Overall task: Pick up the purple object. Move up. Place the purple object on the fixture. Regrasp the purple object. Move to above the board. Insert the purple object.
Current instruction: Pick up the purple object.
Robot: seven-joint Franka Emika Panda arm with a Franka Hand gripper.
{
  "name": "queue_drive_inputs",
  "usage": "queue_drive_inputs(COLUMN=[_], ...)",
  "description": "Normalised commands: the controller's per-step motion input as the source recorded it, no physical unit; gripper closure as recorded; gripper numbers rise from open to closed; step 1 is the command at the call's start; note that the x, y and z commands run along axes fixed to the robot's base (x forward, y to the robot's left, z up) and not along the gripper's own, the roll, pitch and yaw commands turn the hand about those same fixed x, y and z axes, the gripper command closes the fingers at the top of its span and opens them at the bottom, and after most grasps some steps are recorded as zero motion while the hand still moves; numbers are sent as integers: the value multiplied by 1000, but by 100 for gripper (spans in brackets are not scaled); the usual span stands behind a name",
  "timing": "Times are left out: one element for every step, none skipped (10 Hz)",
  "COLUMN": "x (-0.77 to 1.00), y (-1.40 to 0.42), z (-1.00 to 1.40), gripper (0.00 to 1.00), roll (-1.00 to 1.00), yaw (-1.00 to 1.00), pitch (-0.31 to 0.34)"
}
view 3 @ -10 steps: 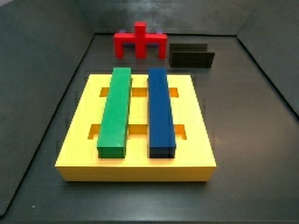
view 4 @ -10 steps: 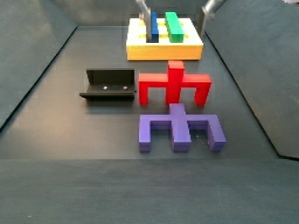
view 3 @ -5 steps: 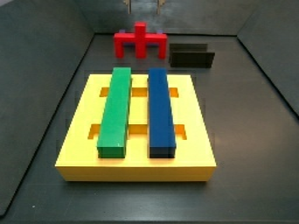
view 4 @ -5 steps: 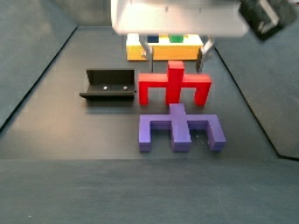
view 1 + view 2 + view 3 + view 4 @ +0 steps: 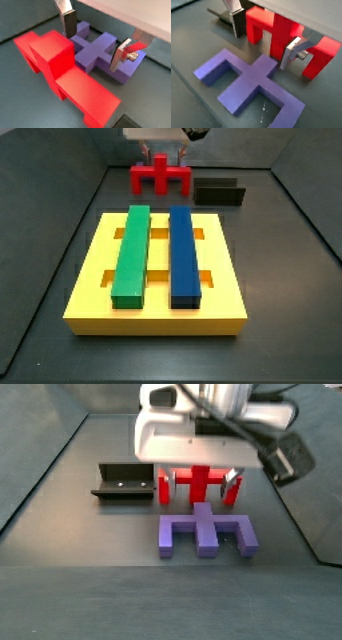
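Purple object: we see the blue-violet stemmed block [image 5: 206, 532] on the floor, unpicked.
Gripper: the silver two-finger gripper [image 5: 199, 481] hangs just above it, fingers apart, empty.
Remaining: we judge every step.

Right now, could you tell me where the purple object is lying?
In a side view, the purple object lies flat on the floor beside the red piece, with the open gripper above.

Side views face each other across the board [image 5: 156, 278]: one looks from just beside it, one from the far end near the purple object [image 5: 205, 532], while both wrist views look down past the gripper [image 5: 93, 42].
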Motion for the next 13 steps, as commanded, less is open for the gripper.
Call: queue_drive_inputs(x=[0,-140,0,0,0,0,0,0,0,0,0,0,0], y=[49,91,26,34,17,29,49,120,103,43,0,0,0], z=[-477,-291,-191,-211,-294,-320,-271,-186,-126,-91,0,0,0], gripper=[0,0,0,0,0,0,0,0,0,0,0,100,100], roll=[-113,-39,-41,-40,-40,-26,-14,0,0,0,0,0,0], yaw=[-20,-14,0,0,0,0,0,0,0,0,0,0,0], pitch=[-129,-91,-46,-30,-51,-49,-34,0,0,0,0,0,0])
